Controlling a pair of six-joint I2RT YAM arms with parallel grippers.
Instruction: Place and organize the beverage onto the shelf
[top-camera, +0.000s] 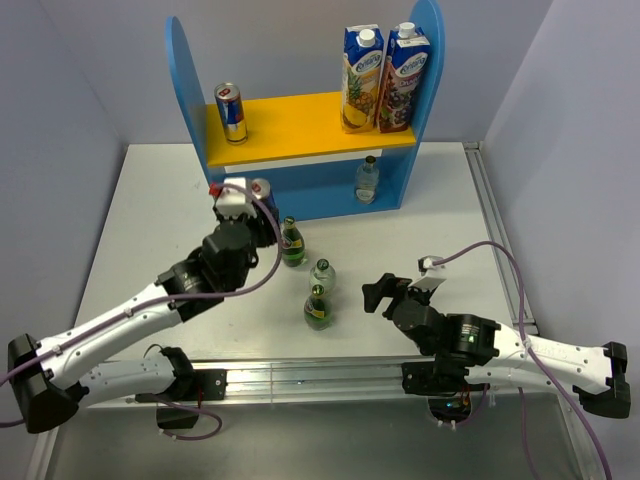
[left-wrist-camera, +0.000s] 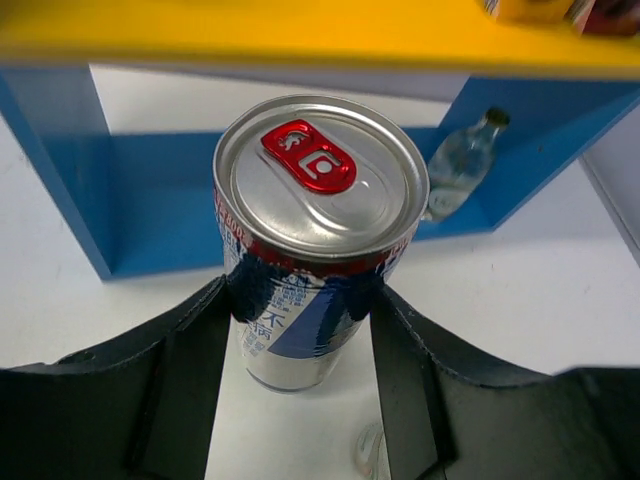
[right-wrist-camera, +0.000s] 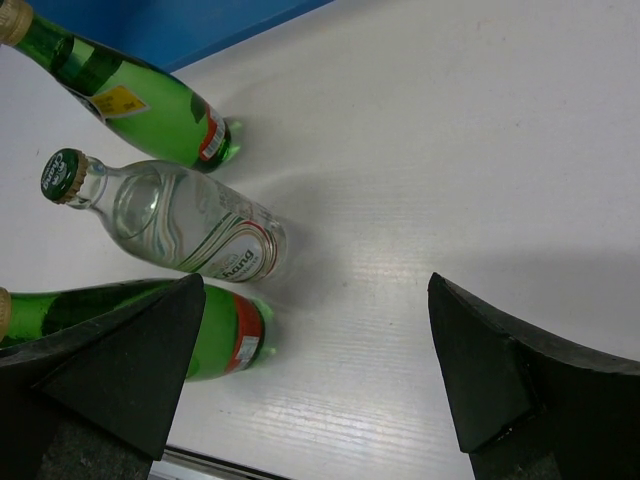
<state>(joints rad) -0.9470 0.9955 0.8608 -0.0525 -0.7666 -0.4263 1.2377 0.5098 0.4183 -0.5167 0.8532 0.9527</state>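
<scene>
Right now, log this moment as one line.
left gripper: shut on blue-and-silver can | right gripper: open, empty | can upright, before shelf

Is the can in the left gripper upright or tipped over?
Upright: the can has its red-tabbed lid facing up, body vertical, held in the left gripper.

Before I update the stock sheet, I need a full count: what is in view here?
Shelf: 1, blue with a yellow board, back of the table.
Cans: 2, blue and silver; one on the yellow board, one in front of the shelf.
Juice cartons: 2, blue-topped, right end of the board.
Clear bottles: 2; lower shelf, table.
Green bottles: 2, table.
Table: 1, white.
Left pincer: black, shut on the can.
Right pincer: black, open, empty.
</scene>
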